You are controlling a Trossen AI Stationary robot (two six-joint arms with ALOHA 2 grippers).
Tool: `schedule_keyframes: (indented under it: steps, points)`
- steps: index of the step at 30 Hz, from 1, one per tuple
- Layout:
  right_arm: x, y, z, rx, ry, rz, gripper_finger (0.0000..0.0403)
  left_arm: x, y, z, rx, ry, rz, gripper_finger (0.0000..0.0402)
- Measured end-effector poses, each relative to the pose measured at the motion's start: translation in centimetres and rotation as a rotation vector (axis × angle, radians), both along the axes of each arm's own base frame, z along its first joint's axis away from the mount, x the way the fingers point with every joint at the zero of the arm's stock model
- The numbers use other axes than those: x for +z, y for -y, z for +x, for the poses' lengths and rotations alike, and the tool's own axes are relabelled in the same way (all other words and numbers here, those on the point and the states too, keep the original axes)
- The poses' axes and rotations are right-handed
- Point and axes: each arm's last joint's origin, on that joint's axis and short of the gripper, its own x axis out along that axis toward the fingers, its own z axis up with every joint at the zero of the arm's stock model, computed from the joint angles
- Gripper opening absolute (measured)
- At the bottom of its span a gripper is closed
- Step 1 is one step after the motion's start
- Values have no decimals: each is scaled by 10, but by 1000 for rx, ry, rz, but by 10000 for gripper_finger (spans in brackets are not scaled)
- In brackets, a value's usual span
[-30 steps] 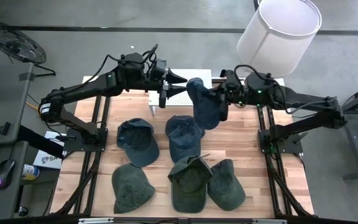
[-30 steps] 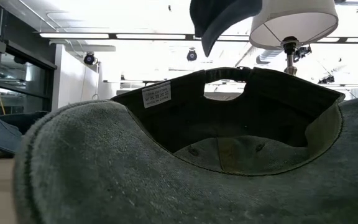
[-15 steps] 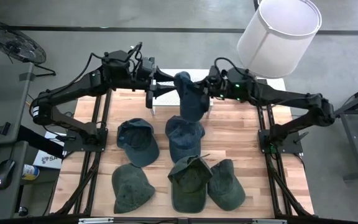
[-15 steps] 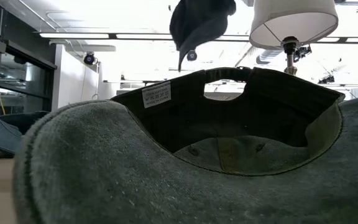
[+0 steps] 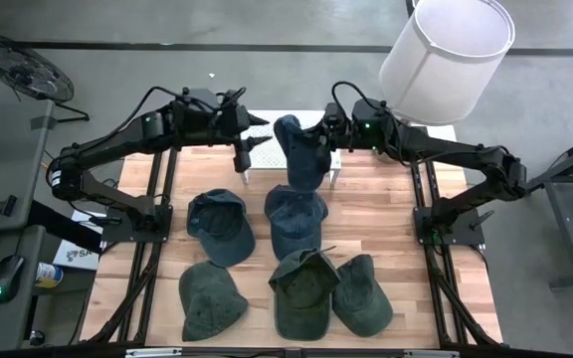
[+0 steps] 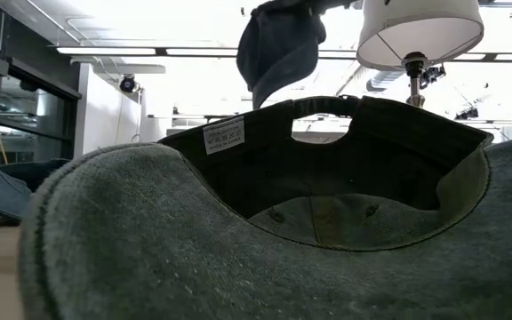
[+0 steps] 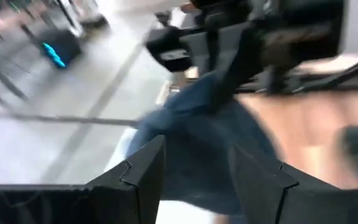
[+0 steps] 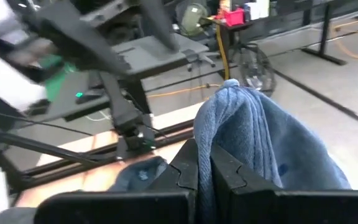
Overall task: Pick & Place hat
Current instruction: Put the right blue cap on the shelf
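A blue hat (image 5: 301,154) hangs in the air over the far middle of the table, with my right gripper (image 5: 323,139) shut on it; the low view shows the blue hat (image 6: 278,49) high up. In the right wrist view the hat (image 8: 260,137) bunches up just past my right gripper (image 8: 202,158). My left gripper (image 5: 251,145) stands open just left of the hat without touching it. In the left wrist view the hat (image 7: 204,143) shows ahead of my left gripper (image 7: 197,168). My right gripper pinches a bunched fold of the hat's cloth (image 8: 219,124) between its two shut fingers, at the hat's upper part. The fingers come nearly level from the table's right side. The hat hangs below them, slack and clear of the table.
Several more hats lie on the wooden table: two blue ones (image 5: 220,224) (image 5: 294,214) and three green ones (image 5: 210,298) (image 5: 301,288) (image 5: 363,293). A white lamp shade (image 5: 446,45) stands at the far right. A green hat (image 6: 238,222) fills the low view's foreground.
My right gripper has carried the blue hat toward the table's left and far edge; the hat stays hanging clear. My left gripper has drawn back toward the left and rolled about its own line, staying open.
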Motion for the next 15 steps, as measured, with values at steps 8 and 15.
schedule_keyframes:
  steps: [8,15]
  points:
    - [0,1,-1,63,2,16,0,-6,-12,11,-172,-68,225,170]
    - [0,1,-1,64,2,19,0,-16,-35,18,-214,-76,186,170]
